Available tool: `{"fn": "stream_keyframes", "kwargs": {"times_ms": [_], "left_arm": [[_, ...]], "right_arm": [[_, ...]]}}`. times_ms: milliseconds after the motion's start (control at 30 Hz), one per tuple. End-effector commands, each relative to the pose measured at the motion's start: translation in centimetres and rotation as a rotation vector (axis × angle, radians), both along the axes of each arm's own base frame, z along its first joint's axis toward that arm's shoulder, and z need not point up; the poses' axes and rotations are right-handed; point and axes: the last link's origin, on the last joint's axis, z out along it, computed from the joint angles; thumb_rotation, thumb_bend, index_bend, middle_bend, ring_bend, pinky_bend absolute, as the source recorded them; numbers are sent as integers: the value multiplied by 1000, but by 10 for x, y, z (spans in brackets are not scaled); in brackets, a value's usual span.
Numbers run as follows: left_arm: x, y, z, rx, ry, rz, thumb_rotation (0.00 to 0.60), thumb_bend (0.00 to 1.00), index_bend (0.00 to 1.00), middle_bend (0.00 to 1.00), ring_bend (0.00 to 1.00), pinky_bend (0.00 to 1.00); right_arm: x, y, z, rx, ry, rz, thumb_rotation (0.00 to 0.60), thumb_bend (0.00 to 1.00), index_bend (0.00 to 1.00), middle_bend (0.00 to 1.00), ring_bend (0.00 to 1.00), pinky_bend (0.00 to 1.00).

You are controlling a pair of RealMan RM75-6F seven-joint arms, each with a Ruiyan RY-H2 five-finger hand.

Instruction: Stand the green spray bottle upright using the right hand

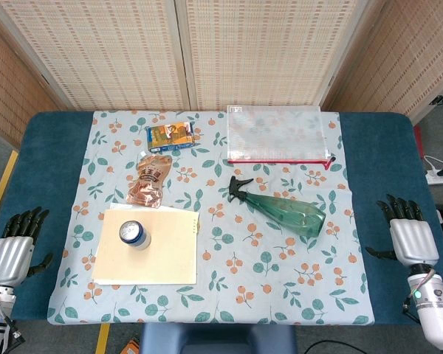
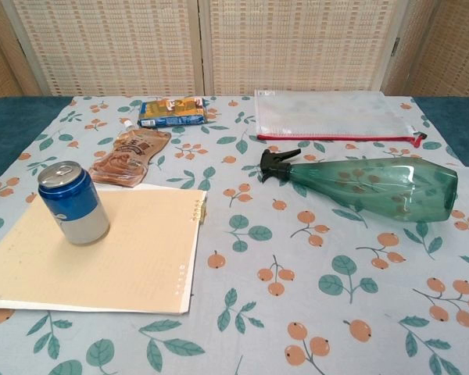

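Observation:
The green spray bottle lies on its side on the flowered cloth, right of centre, its black nozzle pointing left and away. My right hand hovers over the blue table right of the cloth, fingers apart and empty, well clear of the bottle's base. Over at the table's left edge my left hand also hovers open, holding nothing. Neither hand shows in the chest view.
A blue can stands on a cream notepad at the left. A brown pouch, a blue snack pack and a clear zip pouch lie further back.

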Motion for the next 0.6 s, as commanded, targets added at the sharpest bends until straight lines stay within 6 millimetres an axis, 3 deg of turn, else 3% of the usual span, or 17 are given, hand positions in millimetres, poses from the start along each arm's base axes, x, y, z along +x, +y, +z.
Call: {"fn": "stream_keyframes", "kwargs": {"times_ms": [33, 367, 467, 600], "left_arm": [[0, -1, 0, -2, 2, 1, 600, 269, 0, 0, 0, 0], [-2, 0, -1, -11, -9, 13, 600, 269, 0, 0, 0, 0], [-2, 1, 0, -15, -15, 19, 600, 269, 0, 0, 0, 0], [-1, 0, 0, -20, -14, 11, 600, 270, 0, 0, 0, 0]], "right_arm": [[0, 1, 0, 3, -1, 0, 600, 54, 137, 29, 0, 0], [6, -5, 1, -57, -11, 24, 600, 54, 191, 76, 0, 0], [26, -15, 2, -155, -43, 51, 600, 53, 255, 147, 4, 16], [85, -38, -6, -163, -196, 110, 600, 53, 320, 215, 51, 97]]}}
